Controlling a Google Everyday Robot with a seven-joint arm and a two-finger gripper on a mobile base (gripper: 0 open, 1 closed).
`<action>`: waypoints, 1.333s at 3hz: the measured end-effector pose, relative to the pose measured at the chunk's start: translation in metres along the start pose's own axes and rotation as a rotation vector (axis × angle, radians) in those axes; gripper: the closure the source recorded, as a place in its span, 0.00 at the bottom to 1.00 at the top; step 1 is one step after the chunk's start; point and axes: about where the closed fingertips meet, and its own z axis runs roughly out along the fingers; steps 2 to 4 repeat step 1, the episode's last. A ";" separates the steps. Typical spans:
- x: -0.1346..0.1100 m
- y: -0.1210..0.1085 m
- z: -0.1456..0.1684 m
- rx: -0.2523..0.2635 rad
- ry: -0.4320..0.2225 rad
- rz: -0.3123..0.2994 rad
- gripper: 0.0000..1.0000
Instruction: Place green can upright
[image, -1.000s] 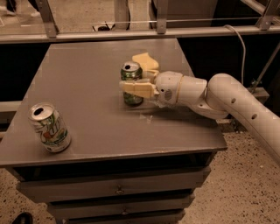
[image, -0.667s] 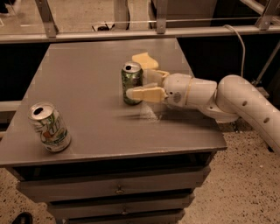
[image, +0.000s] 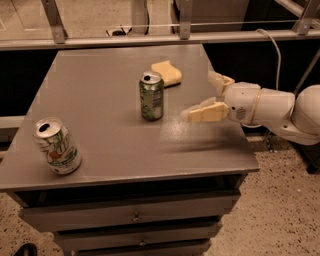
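Observation:
The green can (image: 151, 96) stands upright near the middle of the grey table (image: 100, 135), its dark mottled label facing me and its silver top open. My gripper (image: 206, 95) is to the can's right, apart from it, above the table's right side. Its two cream fingers (image: 205, 112) are spread and hold nothing. The white arm reaches in from the right edge of the view.
A whitish can with green lettering (image: 56, 146) stands upright at the table's front left corner. A yellow sponge (image: 167, 73) lies just behind the green can. A rail and metal posts run behind the table. Drawers sit below the tabletop.
The gripper opened wider around the green can and drew back to the right. The can stays upright in place.

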 end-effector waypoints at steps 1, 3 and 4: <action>0.000 0.000 0.000 0.000 0.000 0.000 0.00; 0.000 0.000 0.000 0.000 0.000 0.000 0.00; 0.000 0.000 0.000 0.000 0.000 0.000 0.00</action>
